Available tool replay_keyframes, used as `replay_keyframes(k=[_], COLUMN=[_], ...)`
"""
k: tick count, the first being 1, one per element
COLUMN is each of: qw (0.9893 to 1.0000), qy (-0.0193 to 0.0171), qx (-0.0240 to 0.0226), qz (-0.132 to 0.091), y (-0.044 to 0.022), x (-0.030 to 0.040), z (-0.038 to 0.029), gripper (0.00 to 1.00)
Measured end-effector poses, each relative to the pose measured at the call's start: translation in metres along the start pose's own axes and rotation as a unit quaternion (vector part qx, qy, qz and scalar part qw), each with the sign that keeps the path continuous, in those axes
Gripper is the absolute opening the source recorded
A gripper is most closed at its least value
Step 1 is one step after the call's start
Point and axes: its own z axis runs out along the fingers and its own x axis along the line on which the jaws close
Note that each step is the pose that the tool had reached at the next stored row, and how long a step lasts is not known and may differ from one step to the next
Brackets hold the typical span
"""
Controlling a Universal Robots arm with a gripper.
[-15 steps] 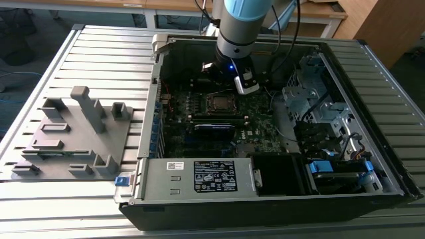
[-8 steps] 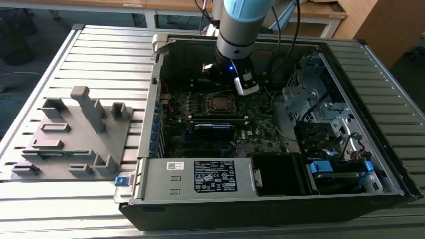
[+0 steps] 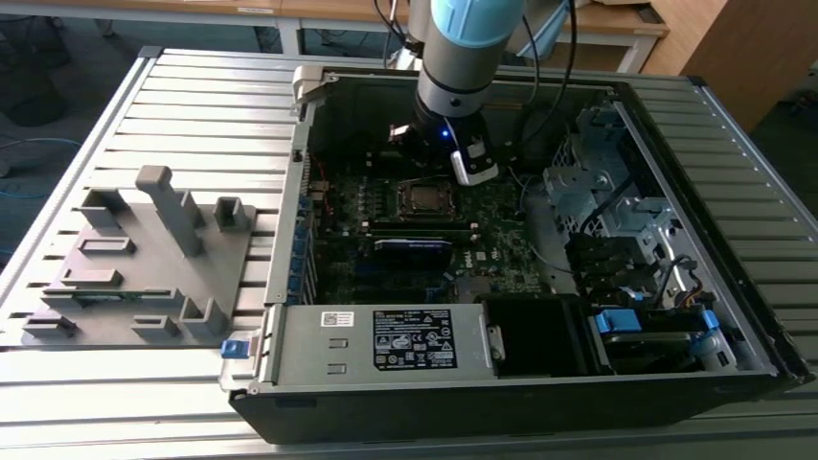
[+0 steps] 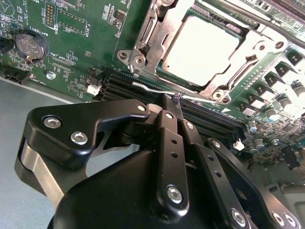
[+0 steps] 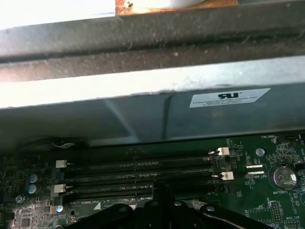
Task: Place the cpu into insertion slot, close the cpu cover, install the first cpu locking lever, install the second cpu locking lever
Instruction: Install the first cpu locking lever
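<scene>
Obs: cpu [image 4: 202, 47] seated in insertion slot [image 3: 401, 196], cpu cover [image 4: 159, 28] down over it; tool [image 4: 177, 101] clenched, empty, set at thin locking lever [image 4: 145, 87] along socket edge by memory slots [image 4: 116, 85]. Likely shut to push, not grasp.
</scene>
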Motion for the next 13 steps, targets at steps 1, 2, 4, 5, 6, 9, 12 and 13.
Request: replay_keyframes(k=[1, 2, 4, 5, 6, 9, 12, 13], qw=[1.0, 1.0, 1.0, 1.0, 1.0, 1.0, 1.0, 1.0], qy=[0.0, 0.0001, 0.0, 0.0, 0.0, 0.0, 0.0001, 0.0001], qx=[0.0001, 0.0001, 0.0, 0.0, -0.0001, -0.0001, -0.0001, -0.0003], qz=[0.0, 0.0, 0.0, 0.0, 0.0, 0.0, 0.0, 0.0], y=[0.0, 0.0, 0.0, 0.0, 0.0001, 0.0004, 0.0005, 0.0005], x=[-0.0001, -0.0002, -0.0005, -0.001, -0.0018, -0.0043, -0.0052, -0.0054], z=[0.0001, 0.0001, 0.0002, 0.0003, 0.0003, 0.0003, 0.0003, 0.0003], gripper=[0.1, 0.1, 0.1, 0.1, 0.1, 0.1, 0.1, 0.1])
